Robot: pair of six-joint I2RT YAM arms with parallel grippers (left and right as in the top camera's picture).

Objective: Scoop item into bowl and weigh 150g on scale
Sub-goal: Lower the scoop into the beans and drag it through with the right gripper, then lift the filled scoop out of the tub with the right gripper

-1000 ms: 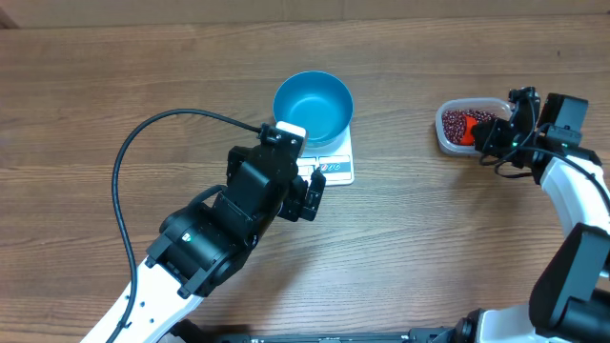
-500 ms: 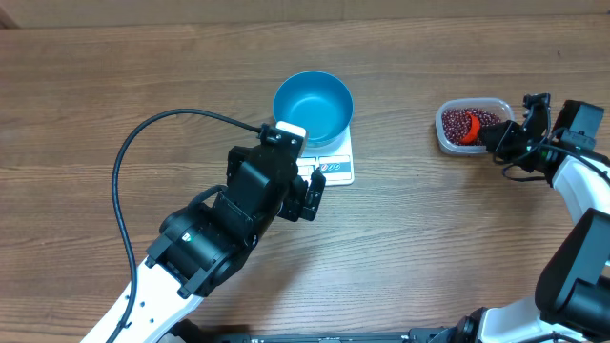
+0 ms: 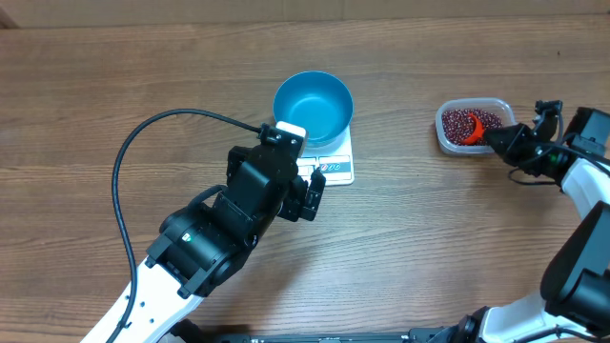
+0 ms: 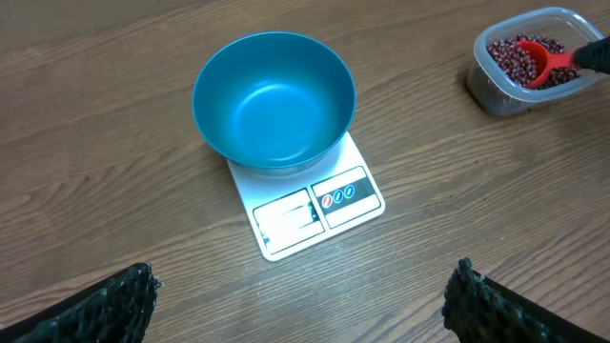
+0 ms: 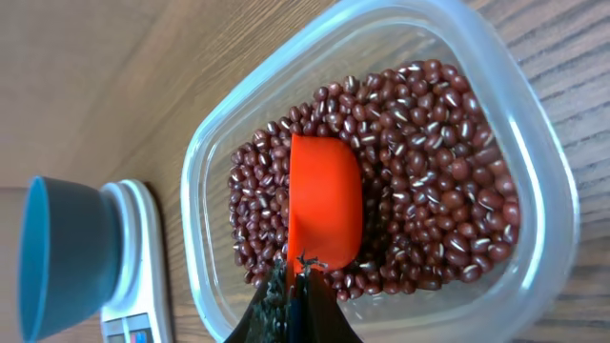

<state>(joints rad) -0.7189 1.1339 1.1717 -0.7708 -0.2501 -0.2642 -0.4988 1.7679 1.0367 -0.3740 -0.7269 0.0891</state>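
Right wrist view shows the beans (image 5: 419,162) filling the clear tub (image 5: 534,171), an orange scoop (image 5: 324,200) lying on them – its handle pinched in the closed right tool (image 5: 294,278). Well apart on the bench (image 3: 429,238), the blue bowl (image 4: 276,105) sits on the scale (image 4: 315,205); the left tool (image 4: 300,300) hovers near it, spread wide, holding nothing.

Overhead, my left arm (image 3: 229,219) covers the scale's (image 3: 341,164) near corner and the bowl (image 3: 313,107) hides most of its platform. I can't read the display (image 4: 286,216) from the left wrist. The scoop's (image 5: 324,205) handle vanishes inside the right gripper (image 5: 294,281) at the frame's bottom.
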